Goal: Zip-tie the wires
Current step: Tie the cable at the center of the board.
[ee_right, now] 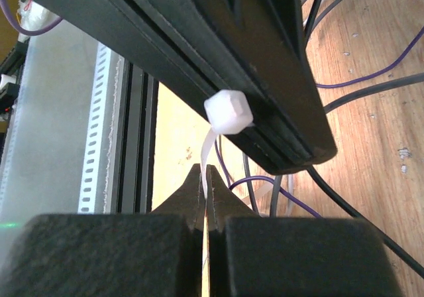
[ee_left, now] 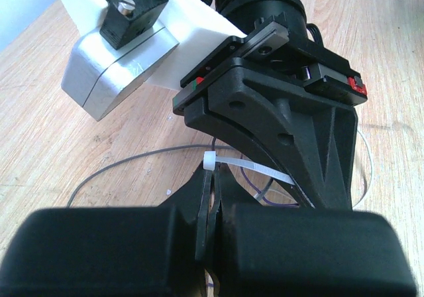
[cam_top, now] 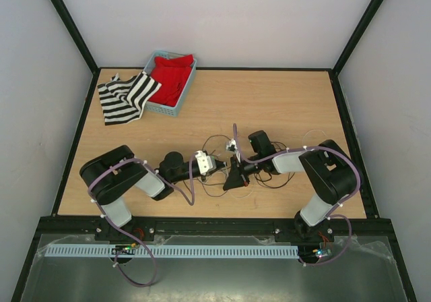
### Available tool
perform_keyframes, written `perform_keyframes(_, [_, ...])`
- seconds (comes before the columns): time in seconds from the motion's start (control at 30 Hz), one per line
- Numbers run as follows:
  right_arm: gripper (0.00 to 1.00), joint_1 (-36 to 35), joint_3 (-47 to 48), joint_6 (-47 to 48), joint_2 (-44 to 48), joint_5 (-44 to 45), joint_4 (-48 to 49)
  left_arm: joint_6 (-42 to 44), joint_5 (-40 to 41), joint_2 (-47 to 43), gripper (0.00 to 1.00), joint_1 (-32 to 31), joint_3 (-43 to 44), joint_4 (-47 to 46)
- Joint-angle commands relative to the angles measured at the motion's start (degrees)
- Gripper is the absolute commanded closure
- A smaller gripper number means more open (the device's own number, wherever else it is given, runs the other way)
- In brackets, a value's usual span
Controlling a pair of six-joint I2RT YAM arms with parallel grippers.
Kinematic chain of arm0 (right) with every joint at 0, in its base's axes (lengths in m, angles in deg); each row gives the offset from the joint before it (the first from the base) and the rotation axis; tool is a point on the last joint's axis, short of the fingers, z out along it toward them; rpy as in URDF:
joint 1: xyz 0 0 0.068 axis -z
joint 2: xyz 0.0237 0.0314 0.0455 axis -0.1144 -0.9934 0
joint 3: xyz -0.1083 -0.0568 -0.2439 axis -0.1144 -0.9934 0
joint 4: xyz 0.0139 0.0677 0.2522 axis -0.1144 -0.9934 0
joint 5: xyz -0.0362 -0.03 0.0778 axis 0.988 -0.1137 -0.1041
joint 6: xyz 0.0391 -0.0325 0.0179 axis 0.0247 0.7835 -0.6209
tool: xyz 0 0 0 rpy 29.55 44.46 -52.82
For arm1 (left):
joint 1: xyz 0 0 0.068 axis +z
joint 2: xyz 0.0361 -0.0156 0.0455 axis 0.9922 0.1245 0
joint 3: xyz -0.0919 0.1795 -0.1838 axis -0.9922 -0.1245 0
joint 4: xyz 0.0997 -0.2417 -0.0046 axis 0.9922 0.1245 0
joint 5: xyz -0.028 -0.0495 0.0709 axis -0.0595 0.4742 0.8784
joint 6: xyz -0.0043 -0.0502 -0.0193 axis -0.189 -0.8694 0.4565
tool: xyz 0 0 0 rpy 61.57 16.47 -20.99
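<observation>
The zip tie's white head (ee_left: pixel 210 160) sits at the tips of my left gripper (ee_left: pixel 215 178), which is shut on the zip tie just behind the head. From there the strap (ee_left: pixel 258 170) runs right, behind the right gripper's black body (ee_left: pixel 285 111). In the right wrist view the head (ee_right: pixel 228 111) rests against the left gripper's fingers (ee_right: pixel 265 78). The strap drops from it into my right gripper (ee_right: pixel 205 181), which is shut on it. The wires (ee_right: pixel 351 95), dark, grey and purple strands, loop on the table beneath both grippers (cam_top: pixel 227 170) and around them (cam_top: pixel 217 140).
A blue basket (cam_top: pixel 156 105) holding red cloth stands at the back left, with a striped black-and-white cloth (cam_top: pixel 124 96) beside it. Wire loops spread over the wooden table (cam_top: pixel 289 106) around the grippers. A white cable duct (ee_right: pixel 93 131) runs along the near edge.
</observation>
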Motion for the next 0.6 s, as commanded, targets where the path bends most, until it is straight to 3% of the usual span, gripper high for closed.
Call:
perform_keyframes(0.0, [1.0, 0.31, 1.42, -0.71, -0.21, -3.19, -1.11, 2.29, 1.24, 0.24, 1.0, -0.85, -0.6, -2.87])
perform_keyframes(0.57, [1.0, 0.73, 5.56, -1.08, -2.19, -3.34, -8.22, 5.03, 3.6, 1.29, 1.0, -2.36, -0.75, -2.9])
